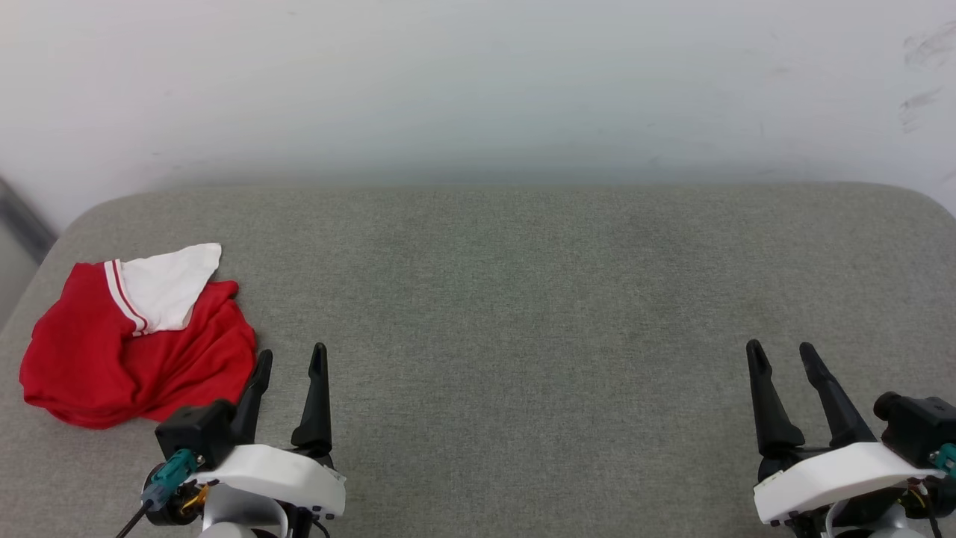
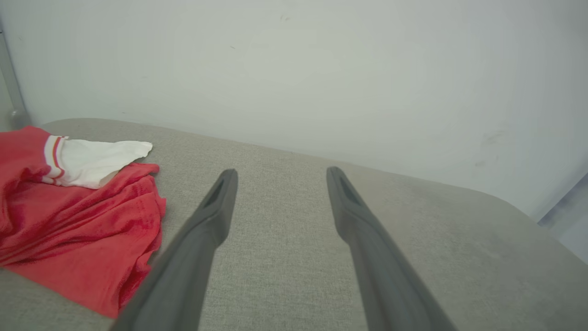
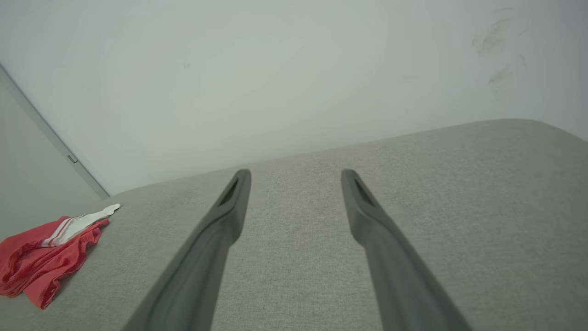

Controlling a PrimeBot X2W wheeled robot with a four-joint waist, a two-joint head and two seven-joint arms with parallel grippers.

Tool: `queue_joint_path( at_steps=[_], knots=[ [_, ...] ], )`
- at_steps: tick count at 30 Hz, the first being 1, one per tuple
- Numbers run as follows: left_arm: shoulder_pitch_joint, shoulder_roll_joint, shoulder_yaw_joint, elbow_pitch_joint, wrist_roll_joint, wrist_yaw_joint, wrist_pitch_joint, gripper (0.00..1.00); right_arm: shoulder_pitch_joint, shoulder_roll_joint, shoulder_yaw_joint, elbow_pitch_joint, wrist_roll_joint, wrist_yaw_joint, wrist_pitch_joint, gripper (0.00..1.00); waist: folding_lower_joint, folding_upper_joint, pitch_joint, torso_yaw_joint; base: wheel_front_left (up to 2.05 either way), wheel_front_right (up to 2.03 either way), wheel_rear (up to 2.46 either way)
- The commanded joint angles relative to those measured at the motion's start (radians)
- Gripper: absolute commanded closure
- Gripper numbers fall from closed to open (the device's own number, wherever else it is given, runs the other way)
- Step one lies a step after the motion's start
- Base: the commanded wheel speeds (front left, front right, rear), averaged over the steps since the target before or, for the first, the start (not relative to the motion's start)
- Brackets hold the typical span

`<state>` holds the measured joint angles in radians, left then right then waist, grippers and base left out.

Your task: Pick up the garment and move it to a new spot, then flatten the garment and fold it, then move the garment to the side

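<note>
A grey fabric surface (image 1: 523,299) meets a pale wall (image 1: 478,90). The garment (image 1: 112,359), a crumpled red heap too bunched to show a long axis, lies just left of the left gripper (image 1: 291,357), not touching it. Its white sleeve (image 1: 170,288), stripe-seamed, points toward the wall. The left gripper and the right gripper (image 1: 782,350) are both spread wide, holding nothing.

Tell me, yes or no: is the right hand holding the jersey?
No, the right hand stands open and empty, far from the crumpled red jersey.
</note>
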<state>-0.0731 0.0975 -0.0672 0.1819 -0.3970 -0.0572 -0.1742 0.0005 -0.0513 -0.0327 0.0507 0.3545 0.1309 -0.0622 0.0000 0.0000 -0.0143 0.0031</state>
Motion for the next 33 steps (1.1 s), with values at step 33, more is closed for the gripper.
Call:
queue_joint_path(
  at_steps=[33],
  knots=[
    [-0.03, 0.033, -0.053, 0.05, 0.254, 0.035, -0.074, 0.0, 0.011, 0.002, -0.004, 0.029, -0.207, 0.0, -0.029, 0.0, 0.0, 0.0, -0.008, -0.012, 0.0, 0.0, 0.0]
  ],
)
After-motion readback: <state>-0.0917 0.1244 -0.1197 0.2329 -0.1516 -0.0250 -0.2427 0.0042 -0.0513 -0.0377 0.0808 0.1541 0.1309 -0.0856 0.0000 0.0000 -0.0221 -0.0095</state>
